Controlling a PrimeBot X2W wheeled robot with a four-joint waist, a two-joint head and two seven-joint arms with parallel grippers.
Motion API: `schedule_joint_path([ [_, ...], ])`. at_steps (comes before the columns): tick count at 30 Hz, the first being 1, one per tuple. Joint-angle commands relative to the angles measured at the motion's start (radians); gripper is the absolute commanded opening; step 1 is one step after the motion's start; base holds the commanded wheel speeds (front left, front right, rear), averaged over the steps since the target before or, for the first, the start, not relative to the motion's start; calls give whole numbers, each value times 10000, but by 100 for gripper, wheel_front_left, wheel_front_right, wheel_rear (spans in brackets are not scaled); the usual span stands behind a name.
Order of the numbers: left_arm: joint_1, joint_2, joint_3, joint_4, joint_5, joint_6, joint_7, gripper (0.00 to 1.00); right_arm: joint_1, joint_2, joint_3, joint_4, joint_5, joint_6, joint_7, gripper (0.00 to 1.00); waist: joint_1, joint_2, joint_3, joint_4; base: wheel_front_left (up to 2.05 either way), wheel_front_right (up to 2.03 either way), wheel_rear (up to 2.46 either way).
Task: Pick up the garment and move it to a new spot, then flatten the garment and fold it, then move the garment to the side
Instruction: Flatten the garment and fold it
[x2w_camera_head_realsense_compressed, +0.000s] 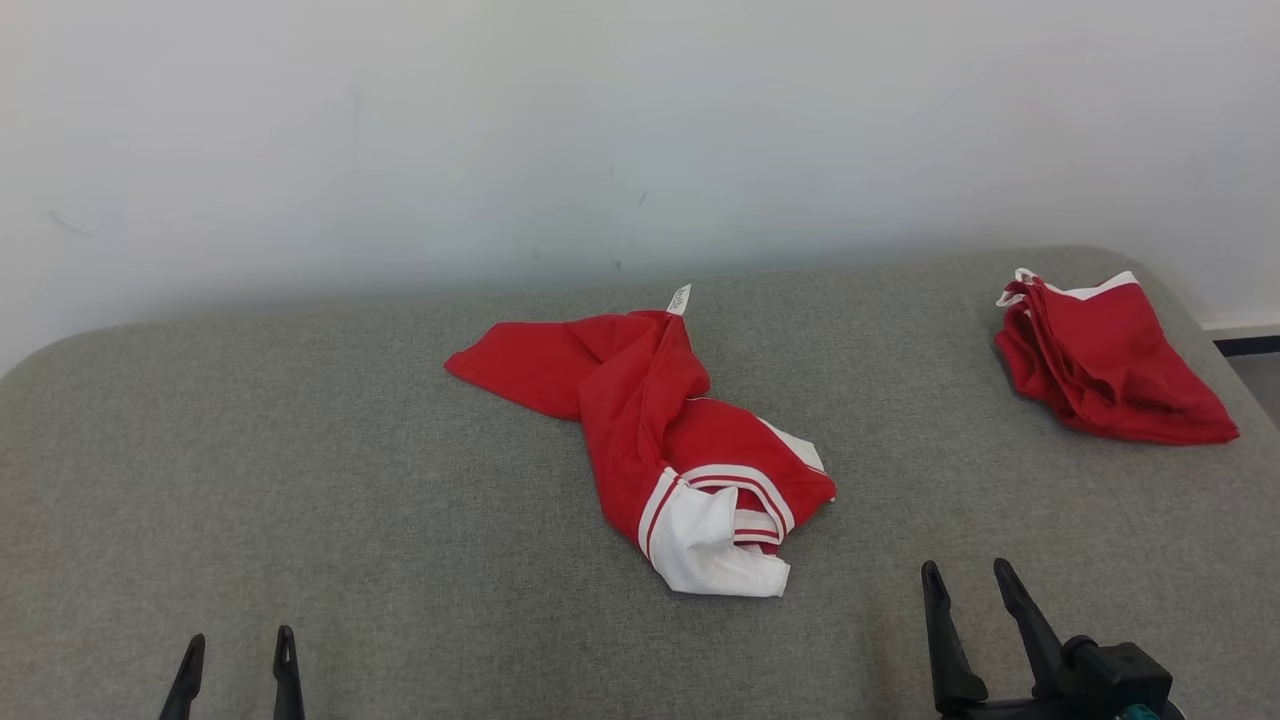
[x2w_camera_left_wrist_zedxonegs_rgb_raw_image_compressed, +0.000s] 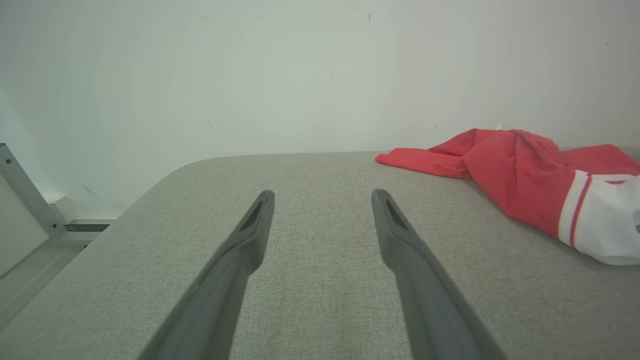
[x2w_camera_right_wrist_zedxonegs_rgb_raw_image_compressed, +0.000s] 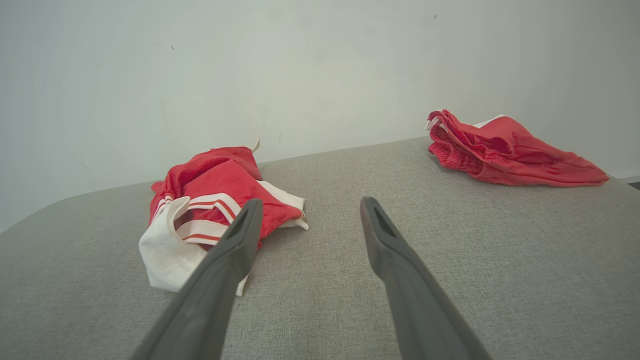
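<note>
The crumpled garment (x2w_camera_head_realsense_compressed: 650, 440) lies near the middle of the grey padded surface (x2w_camera_head_realsense_compressed: 300, 450), a little toward the white wall (x2w_camera_head_realsense_compressed: 600, 120). It is red, twisted along its length, and its end nearest to the robot shows a white part with red and white stripes. At its far end a small white label (x2w_camera_head_realsense_compressed: 679, 298) sticks up. The left gripper (x2w_camera_head_realsense_compressed: 241, 636) is at the lower left of the head view, above bare fabric and well apart from the garment. Its two dark fingers stand wide apart and nothing is between them. In the left wrist view the garment is off to the right of these fingers. The right gripper (x2w_camera_head_realsense_compressed: 966, 565) is at the lower right of the head view, near the striped end of the garment but not touching it. Its jaws are also spread fully and hold nothing. In the right wrist view one finger (x2w_camera_right_wrist_zedxonegs_rgb_raw_image_compressed: 235, 240) passes in front of the striped end, and the cloth lies behind it on the surface. A second red garment (x2w_camera_head_realsense_compressed: 1100, 365), with a white edge, rests in a flatter pile at the far right corner of the surface, well apart from the first one and from both grippers.
</note>
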Motion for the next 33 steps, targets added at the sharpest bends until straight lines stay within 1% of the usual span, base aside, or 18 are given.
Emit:
schedule_joint_path([
  [1, 86, 41, -16, 7, -50, 46, -58, 100, 72, 18, 23, 10, 27, -27, 24, 100, 0, -1, -6, 3, 0, 0, 0],
  [33, 36, 128, -210, 142, -281, 211, -154, 100, 4, -65, 71, 97, 85, -27, 44, 100, 0, -1, -70, 47, 0, 0, 0],
])
